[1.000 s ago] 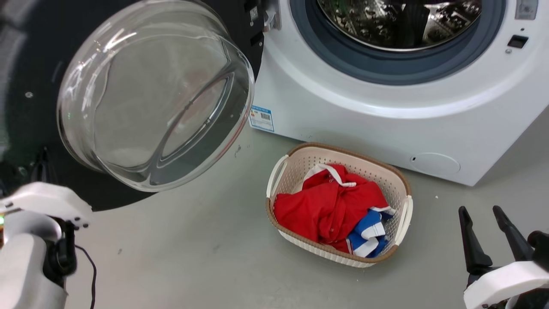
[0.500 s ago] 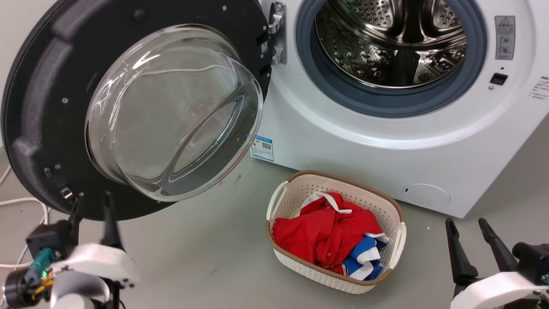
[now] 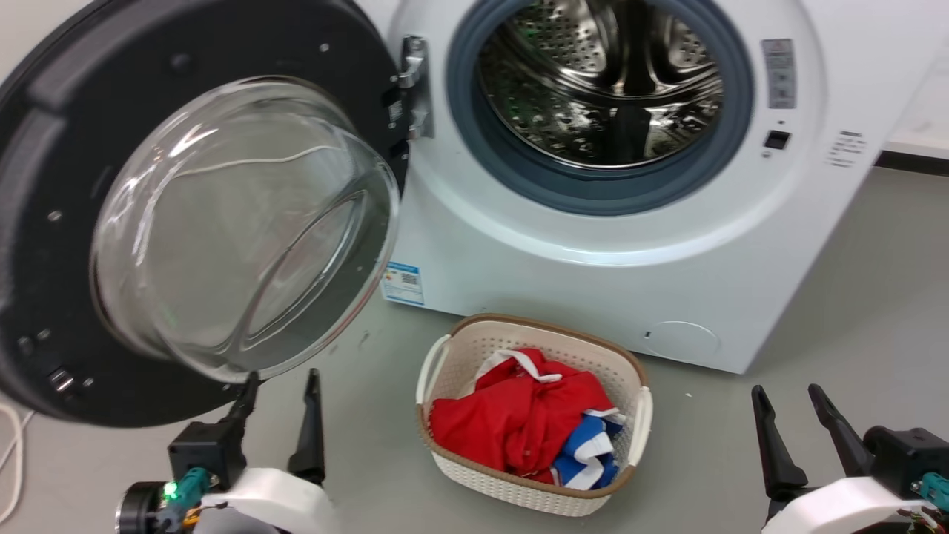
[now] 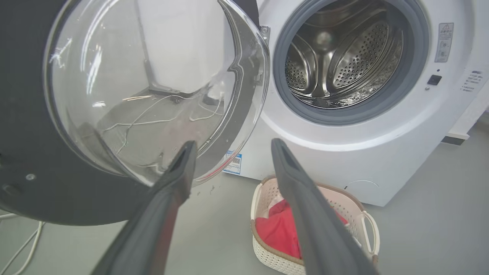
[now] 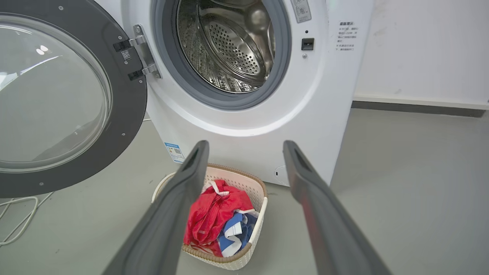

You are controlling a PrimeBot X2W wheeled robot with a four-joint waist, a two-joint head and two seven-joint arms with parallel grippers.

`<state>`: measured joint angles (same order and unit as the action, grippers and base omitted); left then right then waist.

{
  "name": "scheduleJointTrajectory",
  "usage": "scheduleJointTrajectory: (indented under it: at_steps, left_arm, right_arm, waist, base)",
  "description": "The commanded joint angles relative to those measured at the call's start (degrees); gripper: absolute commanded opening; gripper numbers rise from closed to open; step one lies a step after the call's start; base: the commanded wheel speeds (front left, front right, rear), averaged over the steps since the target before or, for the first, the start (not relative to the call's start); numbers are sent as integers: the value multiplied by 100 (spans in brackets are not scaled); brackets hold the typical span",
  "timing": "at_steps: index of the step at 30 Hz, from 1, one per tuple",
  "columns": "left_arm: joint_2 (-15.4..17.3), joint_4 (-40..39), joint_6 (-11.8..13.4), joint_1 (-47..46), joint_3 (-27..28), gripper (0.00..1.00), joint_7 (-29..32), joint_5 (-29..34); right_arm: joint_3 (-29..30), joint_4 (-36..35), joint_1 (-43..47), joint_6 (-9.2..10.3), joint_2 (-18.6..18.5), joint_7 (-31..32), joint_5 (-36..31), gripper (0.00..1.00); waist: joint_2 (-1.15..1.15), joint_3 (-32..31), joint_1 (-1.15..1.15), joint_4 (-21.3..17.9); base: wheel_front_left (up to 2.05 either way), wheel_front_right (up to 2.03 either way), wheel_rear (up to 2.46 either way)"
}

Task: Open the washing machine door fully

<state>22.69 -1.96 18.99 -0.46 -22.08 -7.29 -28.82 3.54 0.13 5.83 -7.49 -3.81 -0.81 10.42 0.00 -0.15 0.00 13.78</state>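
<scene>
The washing machine door (image 3: 44,245) is a round black disc with a clear bulging glass bowl (image 3: 237,230). It stands swung wide to the left on its metal hinge (image 3: 415,85). The white washing machine (image 3: 593,259) shows its grey rubber ring (image 3: 593,196) and steel drum (image 3: 600,81). My left gripper (image 3: 284,380) sits open just below the door's lower edge, apart from it, holding nothing. My right gripper (image 3: 786,391) is open at the lower right, well away from the door. The door (image 4: 23,160) (image 5: 131,103) and drum (image 4: 344,61) (image 5: 233,42) appear in both wrist views.
A cream plastic basket (image 3: 452,352) with red and blue clothes stands on the grey floor before the machine, between my grippers. A small round white flap (image 3: 680,341) is low on the machine's front. White cable (image 3: 11,445) lies on the floor at the far left.
The head camera has risen and shifted, showing more of the door and drum. My left gripper has come away from the door's lower edge, moving right and toward me.
</scene>
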Motion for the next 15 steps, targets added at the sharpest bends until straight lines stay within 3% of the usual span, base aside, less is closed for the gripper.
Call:
scheduleJointTrajectory:
  at_steps: [1, 10, 15]
  left_arm:
    - [-50, 44, -49, -103, -43, 100, -55, 22]
    - [-170, 448, -174, -309, -230, 100, -220, 91]
    - [-183, 588, -186, -353, -254, 100, -267, 115]
  right_arm:
    - [-51, 13, -72, -1, 21, -19, -45, 100]
    - [-97, -10, -121, -1, 9, -47, -100, 100]
    - [-80, -27, -139, -1, 10, -48, -104, 100]
  waist:
    - [0, -42, 0, -250]
    - [0, -106, 0, -1214]
    - [0, -112, 0, -1531]
  base:
    - [0, 0, 0]
    - [0, 0, 0]
    - [0, 0, 0]
